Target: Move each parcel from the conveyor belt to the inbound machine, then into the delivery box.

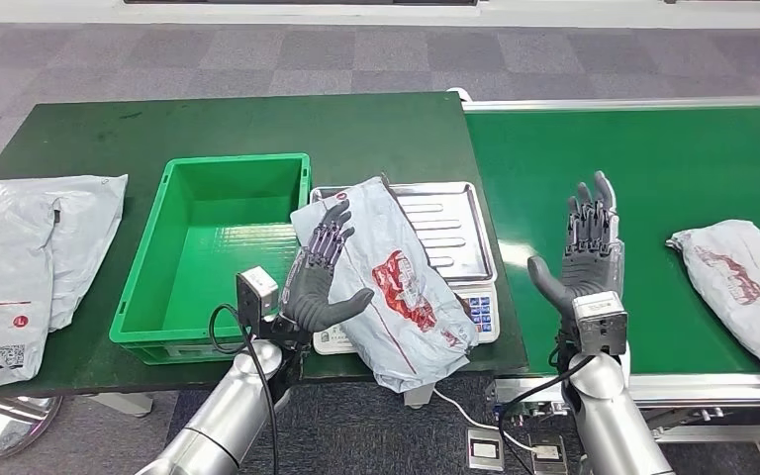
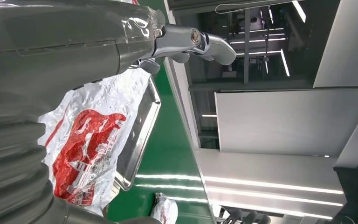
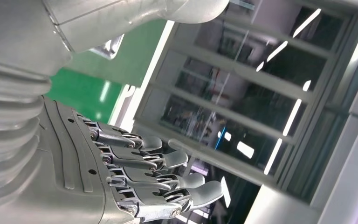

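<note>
A grey parcel with a red print point(image 1: 406, 287) point(image 2: 91, 149) lies slanted across the steel weighing scale point(image 1: 455, 223) point(image 2: 140, 135), its near end hanging past the table's front edge. My left hand point(image 1: 322, 272) is at the parcel's left edge with its fingers straight and spread; the thumb point(image 2: 193, 44) reaches across the wrapper. I see no closed grip on it. My right hand point(image 1: 589, 247) point(image 3: 140, 182) stands upright and open above the left part of the green conveyor belt point(image 1: 653, 168), holding nothing. A second grey parcel point(image 1: 742, 282) lies on the belt to its right.
A green plastic box point(image 1: 213, 252) stands open just left of the scale on the dark green table point(image 1: 208, 124). Grey parcels point(image 1: 30, 257) lie piled at the table's left end. Cables hang below the table's front edge.
</note>
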`<action>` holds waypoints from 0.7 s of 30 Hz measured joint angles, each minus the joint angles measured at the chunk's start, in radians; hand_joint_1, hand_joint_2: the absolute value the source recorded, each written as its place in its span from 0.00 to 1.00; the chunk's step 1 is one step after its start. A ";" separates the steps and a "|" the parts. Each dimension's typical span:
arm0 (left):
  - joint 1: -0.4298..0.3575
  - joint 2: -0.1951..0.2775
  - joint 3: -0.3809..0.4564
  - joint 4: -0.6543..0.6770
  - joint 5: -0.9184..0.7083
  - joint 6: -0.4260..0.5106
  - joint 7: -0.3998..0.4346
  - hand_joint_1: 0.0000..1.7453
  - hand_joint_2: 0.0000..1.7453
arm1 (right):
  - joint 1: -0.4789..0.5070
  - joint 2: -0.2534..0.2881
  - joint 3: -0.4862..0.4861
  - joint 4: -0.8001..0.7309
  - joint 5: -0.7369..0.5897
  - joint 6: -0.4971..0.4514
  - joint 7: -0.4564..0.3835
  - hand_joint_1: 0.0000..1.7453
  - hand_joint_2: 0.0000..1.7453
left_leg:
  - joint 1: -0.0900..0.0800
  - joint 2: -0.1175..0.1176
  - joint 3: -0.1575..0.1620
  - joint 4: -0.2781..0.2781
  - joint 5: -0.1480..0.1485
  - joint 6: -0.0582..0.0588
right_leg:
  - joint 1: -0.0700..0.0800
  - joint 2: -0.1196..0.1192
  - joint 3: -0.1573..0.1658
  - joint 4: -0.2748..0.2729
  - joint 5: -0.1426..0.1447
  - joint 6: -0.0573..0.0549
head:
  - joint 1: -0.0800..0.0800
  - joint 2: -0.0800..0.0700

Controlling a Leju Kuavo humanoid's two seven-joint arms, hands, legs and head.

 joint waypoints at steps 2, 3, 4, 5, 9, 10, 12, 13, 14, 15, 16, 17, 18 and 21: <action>0.000 0.000 0.000 0.000 -0.003 0.000 0.000 0.00 1.00 | 0.004 0.000 -0.005 -0.001 0.000 -0.024 0.000 0.00 1.00 | 0.000 0.000 0.000 0.000 0.000 0.000 | 0.000 0.000 0.000 0.000 0.000 0.000 | 0.000 0.000; 0.000 0.000 0.001 0.000 -0.005 0.002 0.000 0.00 1.00 | 0.005 0.000 -0.009 -0.001 -0.004 -0.031 0.001 0.00 1.00 | 0.000 0.000 0.000 0.000 0.000 0.000 | 0.000 0.000 0.000 0.000 0.000 0.000 | 0.000 0.000; 0.000 -0.001 0.001 0.000 -0.009 0.007 0.000 0.00 1.00 | 0.004 0.000 -0.016 0.004 -0.013 -0.035 0.002 0.00 1.00 | 0.000 0.000 0.000 0.000 0.000 0.000 | 0.000 0.000 0.000 0.000 0.000 0.000 | 0.000 0.000; 0.000 -0.001 0.002 0.000 -0.017 0.018 0.000 0.00 1.00 | 0.004 0.001 -0.027 0.018 -0.027 -0.038 0.003 0.00 1.00 | 0.000 0.000 0.000 0.000 0.000 0.000 | 0.000 0.000 0.000 0.000 0.000 0.000 | 0.000 0.000; 0.005 -0.001 -0.016 -0.018 -0.081 0.103 0.000 0.00 1.00 | 0.009 0.012 -0.132 0.131 -0.074 -0.044 0.005 0.00 1.00 | 0.000 -0.003 0.000 0.000 0.000 0.000 | 0.000 -0.003 0.001 0.000 0.000 0.000 | 0.000 0.000; 0.006 0.000 -0.028 -0.022 -0.095 0.124 0.000 0.00 1.00 | 0.012 0.017 -0.158 0.153 -0.076 -0.046 0.004 0.00 1.00 | 0.000 -0.003 0.000 0.000 0.000 0.000 | 0.000 -0.003 0.001 0.000 0.000 0.000 | 0.000 0.000; 0.006 0.000 -0.050 -0.026 -0.111 0.146 0.000 0.00 1.00 | 0.015 0.025 -0.196 0.188 -0.075 -0.047 0.003 0.00 1.00 | 0.000 -0.001 0.000 0.000 0.000 0.000 | 0.000 -0.002 0.001 0.000 0.000 0.000 | 0.000 0.000; 0.006 0.000 -0.060 -0.028 -0.118 0.151 0.000 0.00 1.00 | 0.017 0.029 -0.209 0.202 -0.075 -0.046 0.002 0.00 1.00 | 0.000 -0.001 0.000 0.000 0.000 0.001 | 0.000 -0.001 0.001 0.000 0.000 0.000 | 0.000 0.000; 0.005 0.000 -0.070 -0.028 -0.130 0.157 0.000 0.00 1.00 | 0.018 0.032 -0.221 0.216 -0.076 -0.044 0.002 0.00 1.00 | -0.001 0.000 0.000 0.000 -0.001 0.001 | 0.000 0.000 0.000 0.000 0.000 0.000 | 0.000 0.000; 0.002 -0.001 -0.083 -0.027 -0.148 0.167 0.000 0.00 1.00 | 0.019 0.036 -0.232 0.229 -0.078 -0.040 0.002 0.00 1.00 | -0.001 0.000 0.000 0.000 -0.001 0.001 | 0.000 0.000 0.000 -0.001 0.000 0.000 | 0.000 0.000; -0.003 -0.004 -0.099 -0.022 -0.170 0.180 0.000 0.00 1.00 | 0.019 0.040 -0.242 0.242 -0.081 -0.034 0.002 0.00 1.00 | 0.000 -0.001 0.000 0.000 -0.001 0.001 | 0.000 -0.001 0.000 -0.001 0.000 0.000 | 0.000 0.000; -0.010 -0.007 -0.119 -0.015 -0.191 0.194 0.000 0.00 1.00 | 0.020 0.044 -0.252 0.255 -0.084 -0.029 0.002 0.00 1.00 | 0.000 -0.001 0.000 0.000 -0.001 0.001 | 0.000 -0.001 0.000 -0.001 0.000 0.000 | 0.000 0.000; -0.016 -0.011 -0.141 -0.008 -0.207 0.207 0.000 0.00 1.00 | 0.021 0.048 -0.261 0.266 -0.086 -0.026 0.001 0.00 1.00 | 0.000 -0.001 0.000 0.000 -0.001 0.001 | 0.000 -0.001 0.000 -0.001 0.000 0.000 | 0.000 0.000; -0.026 -0.023 -0.189 0.011 -0.222 0.223 0.000 0.00 1.00 | 0.022 0.058 -0.278 0.288 -0.090 -0.023 0.001 0.00 1.00 | 0.000 0.000 0.000 0.000 -0.001 0.001 | 0.000 0.000 0.000 0.000 0.000 0.000 | 0.000 0.000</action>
